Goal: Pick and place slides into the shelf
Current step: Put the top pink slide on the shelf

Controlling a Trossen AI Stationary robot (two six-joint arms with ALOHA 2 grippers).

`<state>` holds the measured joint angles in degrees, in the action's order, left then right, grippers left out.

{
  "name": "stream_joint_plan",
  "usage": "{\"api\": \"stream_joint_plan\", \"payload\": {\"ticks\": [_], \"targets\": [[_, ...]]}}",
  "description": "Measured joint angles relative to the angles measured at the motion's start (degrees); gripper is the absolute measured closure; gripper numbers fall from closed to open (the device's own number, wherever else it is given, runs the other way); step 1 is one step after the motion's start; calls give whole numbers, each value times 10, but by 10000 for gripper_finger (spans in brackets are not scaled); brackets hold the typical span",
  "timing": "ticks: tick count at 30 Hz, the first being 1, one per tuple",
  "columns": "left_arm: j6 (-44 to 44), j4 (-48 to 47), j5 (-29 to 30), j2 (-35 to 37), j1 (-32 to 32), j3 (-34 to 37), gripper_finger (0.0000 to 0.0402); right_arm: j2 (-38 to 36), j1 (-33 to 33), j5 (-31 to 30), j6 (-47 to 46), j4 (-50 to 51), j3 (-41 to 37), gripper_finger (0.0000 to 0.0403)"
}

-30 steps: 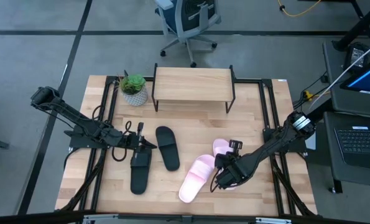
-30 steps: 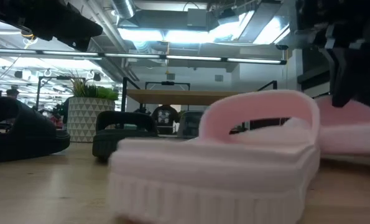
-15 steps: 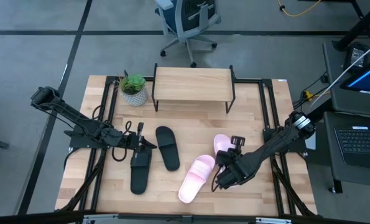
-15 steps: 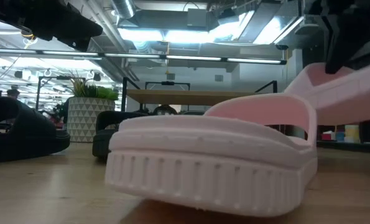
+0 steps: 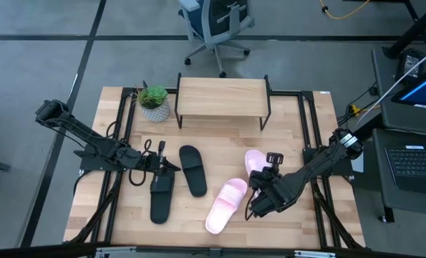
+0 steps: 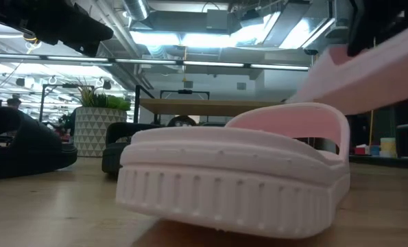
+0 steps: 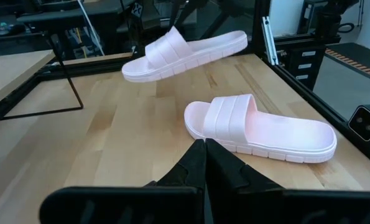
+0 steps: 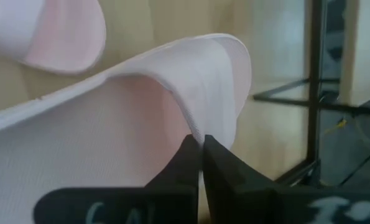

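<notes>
A wooden table (image 5: 284, 129) stands on a grey floor, with an office chair (image 5: 216, 25) beyond its far edge and a laptop desk off to the right. At the back of the table sits the shelf (image 5: 223, 97), a low rack with a light board on thin black legs. Nothing lies on its top board, and no slide shows under it from above or from table height; all four slides are out on the table in front of it. A potted plant (image 5: 154, 102) stands just beside the shelf's left end.

The right gripper (image 5: 259, 188) has its fingers pinched tight on the strap of one pink slide (image 5: 255, 162), and the left wrist view shows that slide hanging clear of the wood, tilted, with its toe end pointing roughly toward the shelf. Holding it by the strap likely keeps the sole free to be set flat on the board. The other pink slide (image 5: 223, 206) lies flat near the front edge, just beside the lifted one.

The left gripper (image 5: 171, 167) is closed on nothing I can see, hovering at the strap end of one black slide (image 5: 161, 197). It seems to be waiting there. The second black slide (image 5: 192, 170) lies beside it, slightly angled.
</notes>
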<state>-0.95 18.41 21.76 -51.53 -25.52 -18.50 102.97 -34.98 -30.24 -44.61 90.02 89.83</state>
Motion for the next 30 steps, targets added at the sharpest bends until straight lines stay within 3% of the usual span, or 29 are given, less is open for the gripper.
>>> {"api": "stream_joint_plan", "payload": {"ticks": [15, 30], "targets": [[1, 0, 0, 0, 0, 0, 401, -31, 50, -74, 76, 1, 50, 395], [2, 0, 0, 0, 0, 0, 401, -53, 99, -87, 138, 0, 50, 395]]}}
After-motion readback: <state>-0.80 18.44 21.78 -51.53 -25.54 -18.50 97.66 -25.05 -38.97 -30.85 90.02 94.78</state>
